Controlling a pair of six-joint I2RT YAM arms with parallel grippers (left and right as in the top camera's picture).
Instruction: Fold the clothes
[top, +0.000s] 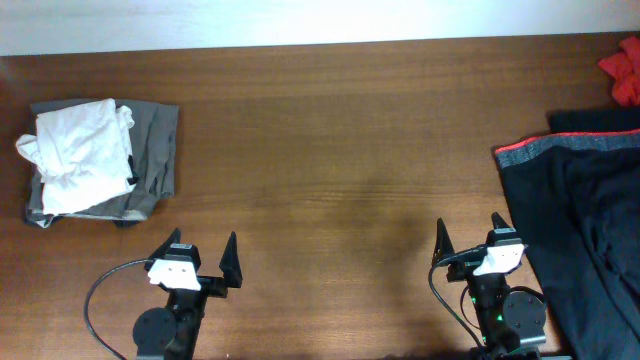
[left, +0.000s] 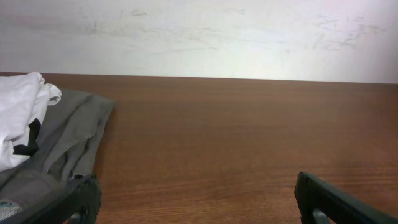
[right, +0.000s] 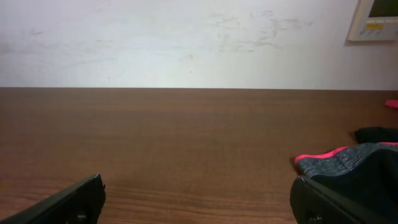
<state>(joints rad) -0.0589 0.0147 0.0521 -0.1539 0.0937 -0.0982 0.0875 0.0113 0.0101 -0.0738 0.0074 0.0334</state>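
Observation:
A folded pile sits at the left of the table: a white garment (top: 78, 152) on top of a grey one (top: 155, 150). It also shows in the left wrist view, white (left: 15, 118) over grey (left: 68, 140). A black garment with a grey and red waistband (top: 585, 220) lies unfolded at the right edge; its waistband shows in the right wrist view (right: 348, 158). My left gripper (top: 203, 252) is open and empty near the front edge. My right gripper (top: 468, 238) is open and empty, its right finger beside the black garment.
A red cloth (top: 623, 70) lies at the far right corner. The brown wooden table (top: 340, 160) stretches bare between the pile and the black garment. A white wall runs behind the table's far edge.

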